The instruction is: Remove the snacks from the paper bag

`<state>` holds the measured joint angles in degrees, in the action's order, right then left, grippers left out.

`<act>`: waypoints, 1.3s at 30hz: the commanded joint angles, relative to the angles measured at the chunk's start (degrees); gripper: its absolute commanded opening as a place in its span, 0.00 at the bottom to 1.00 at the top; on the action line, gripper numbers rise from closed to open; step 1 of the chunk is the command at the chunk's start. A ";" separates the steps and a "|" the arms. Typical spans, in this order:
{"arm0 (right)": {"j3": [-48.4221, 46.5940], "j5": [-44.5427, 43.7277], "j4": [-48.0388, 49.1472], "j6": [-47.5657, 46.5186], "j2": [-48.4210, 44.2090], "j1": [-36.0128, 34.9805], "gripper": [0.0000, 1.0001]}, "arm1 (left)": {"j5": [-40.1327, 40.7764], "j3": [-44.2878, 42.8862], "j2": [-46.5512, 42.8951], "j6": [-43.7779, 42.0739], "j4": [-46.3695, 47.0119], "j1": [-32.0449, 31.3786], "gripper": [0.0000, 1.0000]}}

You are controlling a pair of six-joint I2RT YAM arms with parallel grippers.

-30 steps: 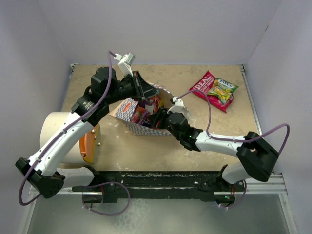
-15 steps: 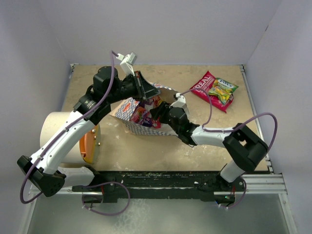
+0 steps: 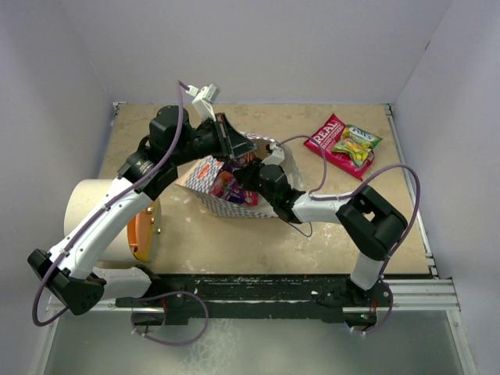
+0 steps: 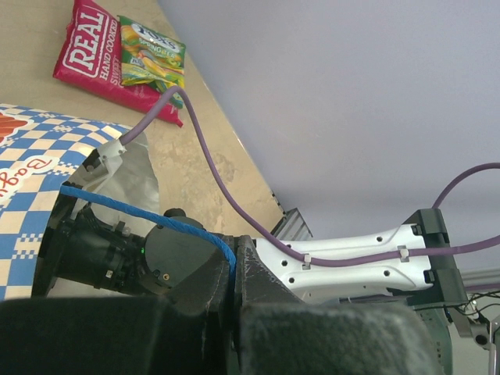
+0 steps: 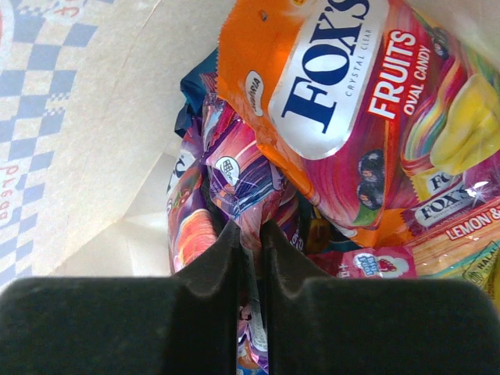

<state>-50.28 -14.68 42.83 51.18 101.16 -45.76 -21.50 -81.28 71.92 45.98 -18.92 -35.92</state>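
The white paper bag (image 3: 205,181) with a blue-and-white checkered band lies on its side mid-table, its mouth toward the right. My left gripper (image 3: 234,141) is shut on its blue cord handle (image 4: 141,211) and holds the top edge up. My right gripper (image 3: 251,173) reaches into the bag and is shut on a purple-pink snack packet (image 5: 246,183). An orange Fox's packet (image 5: 344,101) and other packets lie around it inside the bag. A red packet (image 3: 332,144) and a green-yellow packet (image 3: 358,144) lie on the table at the back right.
A white cylinder (image 3: 94,211) with an orange lid (image 3: 143,234) lies on its side at the left, next to my left arm. White walls close in the table at the back and both sides. A metal rail (image 3: 406,293) runs along the near edge.
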 commanded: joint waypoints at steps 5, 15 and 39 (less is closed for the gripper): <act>-3.56 2.60 -2.65 -3.54 -7.51 0.18 0.00 | 3.22 -1.30 -3.83 0.69 2.48 -0.53 0.00; -2.80 7.05 -16.31 -10.00 -22.91 0.22 0.00 | 9.06 -1.23 -4.35 0.62 -0.85 -0.54 0.00; -23.32 -7.70 -57.49 -26.11 -47.65 0.23 0.00 | 14.23 -3.28 -2.28 -2.48 -12.46 -0.55 0.00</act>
<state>-65.82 -17.76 -14.44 32.18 50.09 -45.63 -7.18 -81.38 69.17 45.01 -30.65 -36.07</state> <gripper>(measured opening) 0.030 0.014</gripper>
